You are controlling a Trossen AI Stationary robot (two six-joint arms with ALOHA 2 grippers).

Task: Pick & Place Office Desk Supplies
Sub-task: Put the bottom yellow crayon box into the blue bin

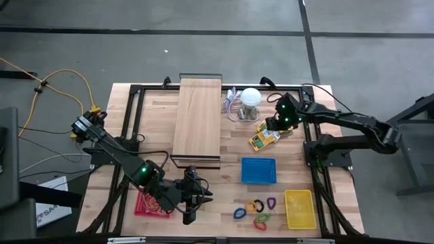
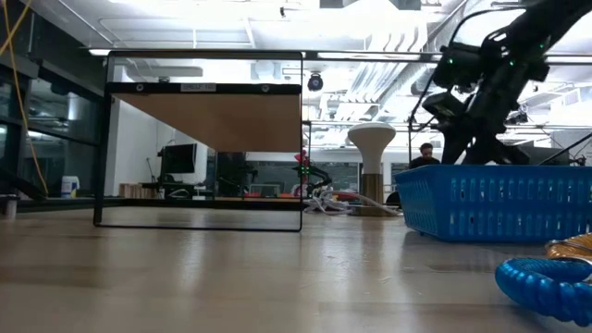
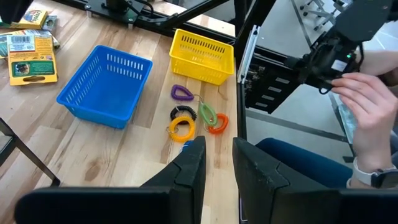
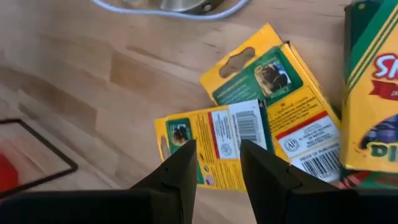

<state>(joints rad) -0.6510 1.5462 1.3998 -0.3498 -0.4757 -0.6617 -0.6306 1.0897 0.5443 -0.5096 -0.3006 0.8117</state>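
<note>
Nearest you, at the front edge of the worktop [image 1: 203,203], a cluster of coloured loop clips [image 1: 256,211] lies loose: blue, orange, purple, red and green, close together and some touching. Your left tool [image 1: 190,215] sits just beside them, to their left, high over the wood. Its fingers [image 3: 189,171] stand a little apart with a narrow gap between them, and nothing is in that gap. From its wrist view you see the clips just ahead of the fingertips, with the purple one [image 3: 181,93] farthest out.

Just right of the clips stands a yellow basket [image 1: 300,208]. Behind the clips sits a blue basket [image 1: 259,171]. On the left, under the left arm, a red tray [image 1: 145,205] shows some thin bands on it; you cannot make out their colours.

Farther back, the small yellow-orange printed packs [image 1: 263,138] lie overlapping on the bare wood. Your right tool [image 1: 278,127] hangs directly above them. Its fingers [image 4: 180,168] are parted by a narrow gap, framing a barcoded pack [image 4: 214,143], and they hold nothing; whether they touch the pack you cannot tell.

Behind the packs is a white ball-like object [image 1: 251,97] with a grey cable [image 1: 234,107], and left of it a long pale wooden board [image 1: 198,117] on a black frame. A person's hand [image 3: 367,106] shows beyond the worktop's edge in the left wrist view.
</note>
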